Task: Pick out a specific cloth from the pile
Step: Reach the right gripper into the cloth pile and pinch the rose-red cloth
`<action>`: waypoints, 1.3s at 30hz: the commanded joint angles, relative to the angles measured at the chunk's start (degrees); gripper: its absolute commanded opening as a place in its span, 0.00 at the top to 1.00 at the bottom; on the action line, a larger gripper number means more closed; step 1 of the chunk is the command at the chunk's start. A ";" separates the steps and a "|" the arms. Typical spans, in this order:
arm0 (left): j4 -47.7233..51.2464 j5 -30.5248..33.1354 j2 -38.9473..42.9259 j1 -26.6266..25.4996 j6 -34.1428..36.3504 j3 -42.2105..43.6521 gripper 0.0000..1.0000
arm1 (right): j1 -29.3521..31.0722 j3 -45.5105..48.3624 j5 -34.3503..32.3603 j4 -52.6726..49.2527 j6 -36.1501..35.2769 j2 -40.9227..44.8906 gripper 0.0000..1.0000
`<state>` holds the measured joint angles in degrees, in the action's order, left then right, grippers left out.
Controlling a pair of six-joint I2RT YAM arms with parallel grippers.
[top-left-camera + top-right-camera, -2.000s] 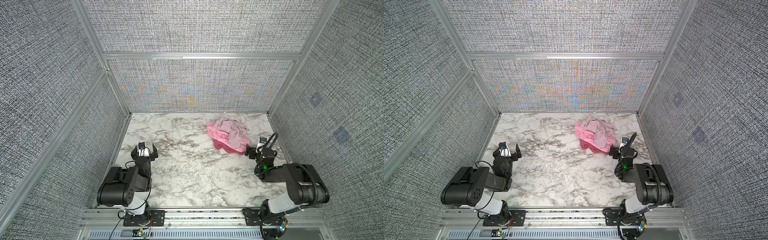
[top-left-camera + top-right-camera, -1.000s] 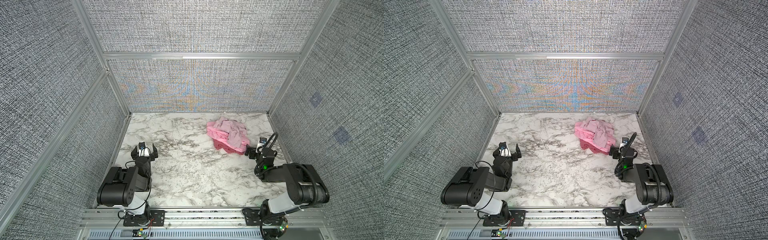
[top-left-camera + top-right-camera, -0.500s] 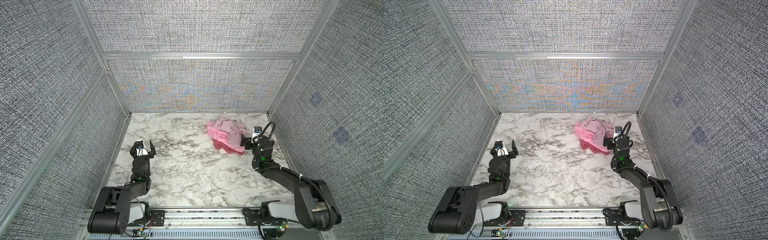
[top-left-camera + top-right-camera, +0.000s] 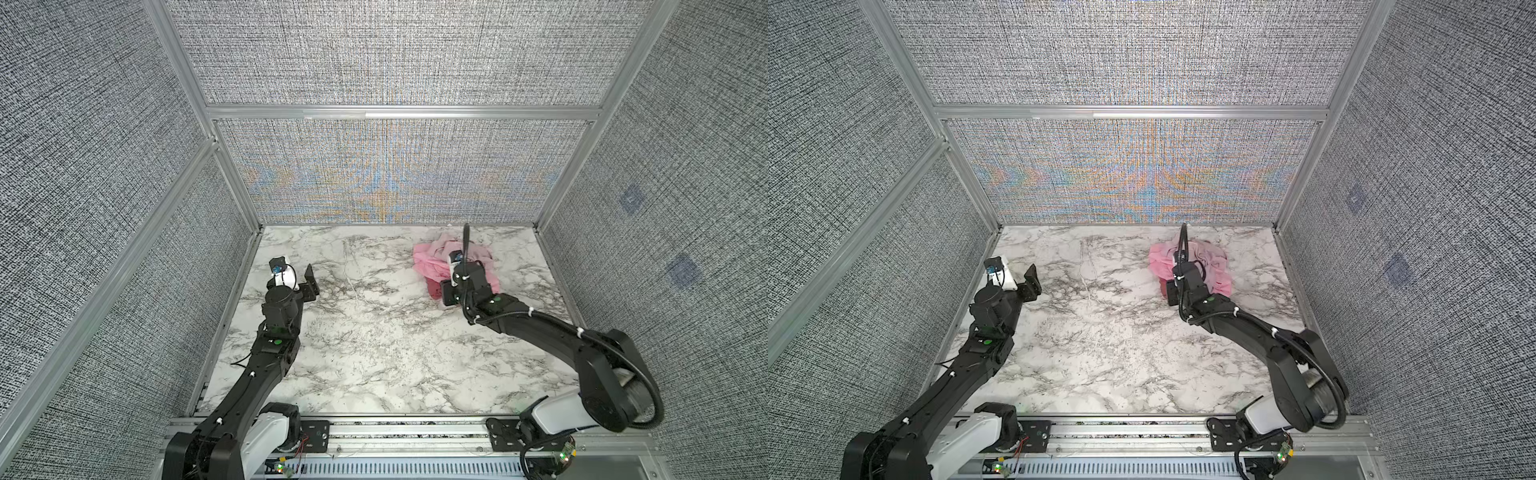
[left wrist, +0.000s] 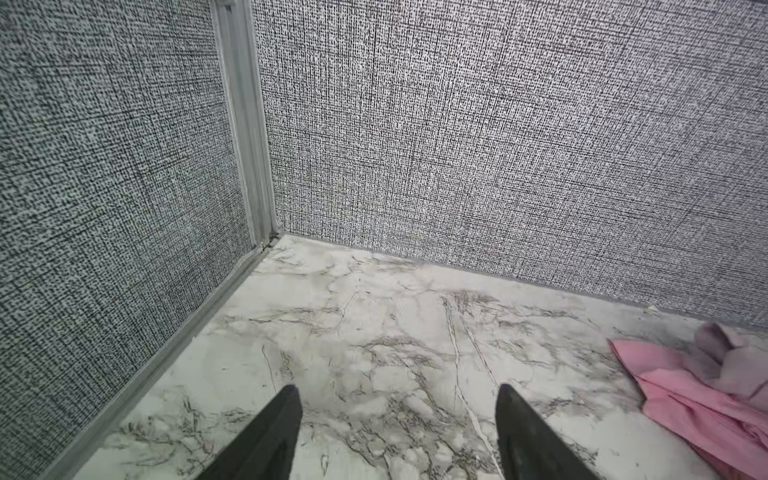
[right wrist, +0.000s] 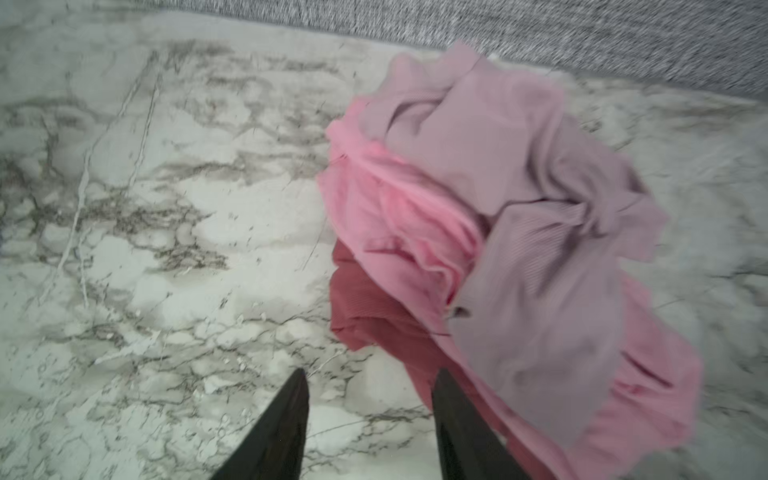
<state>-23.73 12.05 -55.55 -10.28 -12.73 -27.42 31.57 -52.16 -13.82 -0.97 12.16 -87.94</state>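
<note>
Looking into the cell: the pile point(image 4: 428, 264) sits on the marble surface point(image 4: 374, 340) toward the far right corner, close to the back wall point(image 4: 395, 174). Three layers are legible in the right wrist view. The pale mauve cloth point(image 6: 540, 187) is on top and the bright pink cloth point(image 6: 395, 216) is under it. The cloth point(image 6: 365, 307), dusty rose-red, is lowest, its corner poking out flat on the surface at the near-left side of the heap.

Right tool point(image 6: 370, 372) is well above that red edge, jaws at a middling gap, holding nothing; between them only marble and the rim of the red fabric. One tip overlaps the red cloth in view, without contact.

Left tool point(image 5: 397, 388) is well apart from the pile on the left side, jaws wide and empty, over bare marble near the left wall point(image 4: 187, 291).
</note>
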 commanded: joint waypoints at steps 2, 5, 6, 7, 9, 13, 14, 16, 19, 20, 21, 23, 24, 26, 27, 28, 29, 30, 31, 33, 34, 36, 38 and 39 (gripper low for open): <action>4.05 -0.40 1.49 -0.09 -1.83 0.00 0.24 | 1.59 -5.00 0.63 -4.55 4.68 -6.56 0.60; 3.70 -1.12 1.74 -0.15 -2.60 0.00 0.24 | 1.60 -7.35 -0.62 -5.48 5.83 -10.63 0.65; 3.64 -1.43 1.65 -0.10 -2.64 -0.04 0.24 | 1.49 -7.62 -0.59 -5.03 5.93 -11.58 0.66; 3.72 -1.71 1.52 -0.10 -2.78 -0.17 0.24 | 1.48 -8.07 -0.42 -4.83 5.92 -12.62 0.66; 4.40 -1.86 1.57 -0.16 -3.13 -0.50 0.24 | 1.50 -9.26 -0.63 -5.00 6.36 -14.65 0.66; 5.26 -1.69 1.76 -0.13 -3.39 -0.79 0.24 | 1.34 -11.95 -4.29 -6.76 7.10 -17.50 0.65; 5.24 -1.60 1.93 -0.13 -3.48 -0.66 0.24 | 1.21 -12.17 -5.07 -6.56 7.13 -17.92 0.63; 5.22 -1.17 2.36 -0.14 -3.49 -0.37 0.24 | 1.16 -12.17 -5.74 -5.56 6.61 -18.33 0.58; 5.68 -0.47 3.35 -0.13 -3.22 0.03 0.23 | 0.93 -13.17 -7.82 -5.96 6.48 -19.46 0.56; 5.62 -0.20 3.60 -0.11 -3.22 0.14 0.23 | 0.74 -13.68 -8.03 -6.05 6.34 -19.95 0.55; 5.67 -0.12 3.92 -0.16 -3.09 0.25 0.23 | 0.58 -14.04 -8.21 -6.17 6.24 -20.61 0.55; 5.48 0.07 4.34 -0.16 -3.09 0.67 0.23 | 0.29 -14.93 -8.32 -6.11 6.21 -22.16 0.56; 5.21 0.07 4.46 -0.14 -3.09 0.91 0.23 | 0.14 -15.20 -8.39 -5.86 6.34 -22.77 0.56; 5.23 0.00 4.57 -0.12 -3.22 1.05 0.22 | 0.00 -15.65 -8.75 -5.19 6.66 -24.16 0.58; 5.49 -0.14 4.61 -0.09 -3.25 0.90 0.23 | -0.13 -15.97 -8.78 -5.25 6.72 -24.62 0.63; 5.83 -0.19 4.58 -0.09 -3.19 0.72 0.22 | -0.24 -16.33 -9.11 -5.35 6.87 -25.24 0.73; 6.11 -0.19 4.57 -0.09 -3.19 0.61 0.22 | -0.27 -16.47 -9.39 -5.36 7.03 -25.43 0.85; 5.94 -0.19 4.58 -0.09 -3.30 0.76 0.23 | -0.28 -16.48 -9.74 -5.36 7.07 -25.50 0.95; 5.80 -0.19 4.59 -0.13 -3.34 0.91 0.22 | -0.35 -16.27 -10.08 -5.14 7.32 -25.07 1.00; 5.84 -0.25 4.59 -0.11 -3.69 1.05 0.23 | -0.41 -14.78 -10.16 -3.89 7.58 -23.42 1.00; 6.19 -0.44 4.67 -0.13 -4.02 0.97 0.23 | -0.37 -13.79 -9.97 -3.24 7.83 -21.89 1.00; 6.71 -0.87 4.93 -0.15 -4.20 0.88 0.22 | -0.46 -12.51 -9.35 -3.22 8.06 -18.70 1.00; 6.72 -1.07 5.10 -0.09 -4.21 0.96 0.22 | -0.55 -11.80 -8.81 -3.74 7.90 -15.67 1.00; 6.79 -1.14 5.26 -0.09 -4.31 0.89 0.22 | -0.68 -11.50 -8.48 -4.08 7.67 -13.83 1.00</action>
<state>-17.91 11.53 -50.59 -10.41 -16.56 -26.33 31.00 -64.16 -22.41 -5.23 19.11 -104.73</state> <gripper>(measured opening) 0.775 0.064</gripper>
